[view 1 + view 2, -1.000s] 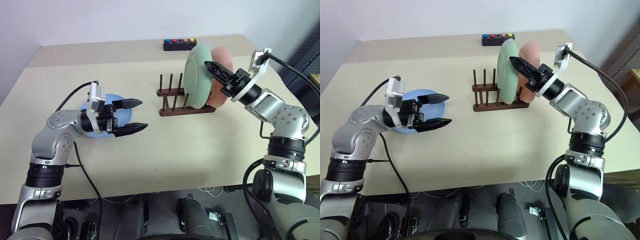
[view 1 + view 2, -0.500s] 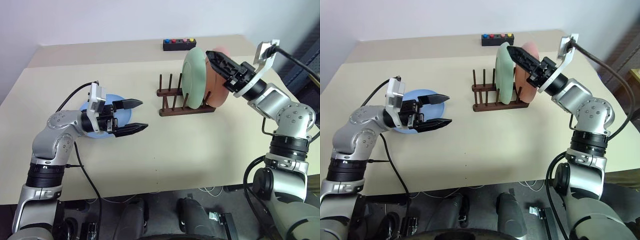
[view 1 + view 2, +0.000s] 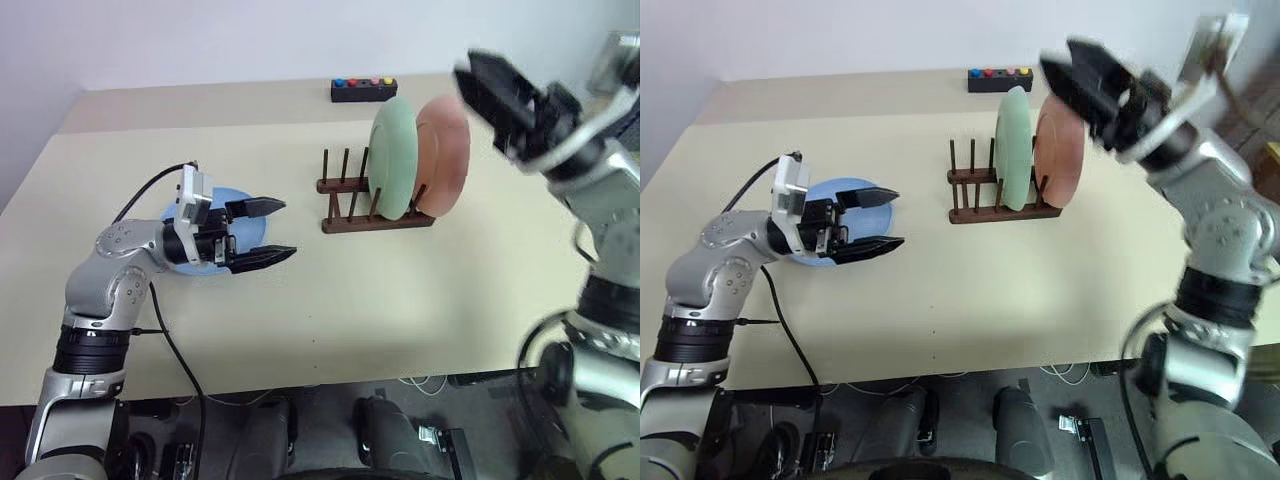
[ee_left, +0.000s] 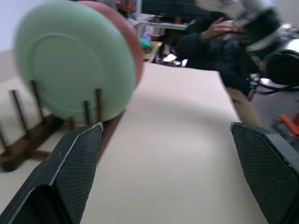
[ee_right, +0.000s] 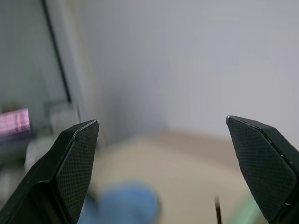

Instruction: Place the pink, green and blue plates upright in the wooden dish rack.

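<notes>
- Right end effector (image 3: 505, 85) is pulling up and away from the green plate (image 3: 394, 156), fingers spread wide and empty.
- Green and pink plate (image 3: 445, 152) are standing upright in the rack (image 3: 372, 220).
- Blue plate (image 3: 830, 193) is lying flat on the worktop (image 3: 400, 300), under the left end effector (image 3: 272, 231), which is hovering wide open, holding nothing.
- Next step, likely: left end effector is needing to drop to the blue rim and pinch it.

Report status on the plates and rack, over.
Both pincers open, empty: left pincer, right pincer. Green plate, pink plate upright in dark wooden rack. Light blue plate flat on table. Nothing blocking.
</notes>
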Robot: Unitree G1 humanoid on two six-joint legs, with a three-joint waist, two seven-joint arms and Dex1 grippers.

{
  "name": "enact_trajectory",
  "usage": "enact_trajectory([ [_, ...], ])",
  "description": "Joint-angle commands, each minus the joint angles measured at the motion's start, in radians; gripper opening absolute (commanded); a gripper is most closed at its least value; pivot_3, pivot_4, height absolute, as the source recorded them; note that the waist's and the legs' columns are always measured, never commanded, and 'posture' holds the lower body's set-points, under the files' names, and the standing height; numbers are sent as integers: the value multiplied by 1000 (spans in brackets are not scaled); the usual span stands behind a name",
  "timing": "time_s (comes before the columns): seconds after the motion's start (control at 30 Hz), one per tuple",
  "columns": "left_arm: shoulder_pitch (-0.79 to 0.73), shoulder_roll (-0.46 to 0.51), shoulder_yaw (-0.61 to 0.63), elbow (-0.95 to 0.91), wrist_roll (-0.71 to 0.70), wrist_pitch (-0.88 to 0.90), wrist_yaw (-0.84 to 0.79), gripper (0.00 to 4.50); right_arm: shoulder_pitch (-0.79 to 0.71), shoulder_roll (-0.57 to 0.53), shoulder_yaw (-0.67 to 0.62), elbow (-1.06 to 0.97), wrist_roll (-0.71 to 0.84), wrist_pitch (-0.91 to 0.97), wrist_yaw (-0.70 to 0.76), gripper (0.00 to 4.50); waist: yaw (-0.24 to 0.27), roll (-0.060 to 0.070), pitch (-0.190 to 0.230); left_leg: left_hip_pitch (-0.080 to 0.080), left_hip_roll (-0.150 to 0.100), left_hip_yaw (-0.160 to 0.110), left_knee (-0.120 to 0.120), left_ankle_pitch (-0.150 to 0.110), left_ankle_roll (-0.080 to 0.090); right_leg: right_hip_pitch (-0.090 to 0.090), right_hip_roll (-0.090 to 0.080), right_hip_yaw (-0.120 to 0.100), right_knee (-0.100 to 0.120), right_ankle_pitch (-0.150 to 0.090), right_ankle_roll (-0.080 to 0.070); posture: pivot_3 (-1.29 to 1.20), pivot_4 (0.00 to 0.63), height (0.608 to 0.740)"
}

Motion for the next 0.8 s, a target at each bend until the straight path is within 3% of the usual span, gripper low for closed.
enact_trajectory([
  [0.03,-55,32,61,27,14,-29,33,4500,44,-44,-17,-103,15,-36,80,4461,-3,1,1,0,0,1,0,0,0,0,0,1,0,0,0,0,150,740],
  [0.23,-153,105,118,201,71,-9,132,4500,146,-69,-21,-186,7,-75,134,4461,-1,0,1,2,2,-1,1,0,-1,0,3,0,1,0,0,0,150,740],
  [0.43,-199,223,72,436,239,32,253,4500,217,-77,32,-220,-66,-131,167,4461,-1,0,1,1,1,0,1,0,-1,0,2,1,1,0,0,0,150,740],
  [0.6,-387,250,52,600,349,267,477,4500,213,-63,49,-202,-73,-145,166,4461,7,-9,6,1,1,-2,2,1,-1,0,2,-2,2,0,0,0,150,740],
  [0.8,-521,280,-72,765,424,443,359,4500,186,-53,76,-175,-79,-152,161,4461,2,-14,8,0,-2,-2,2,1,-1,1,-1,-3,2,0,0,0,150,740],
])
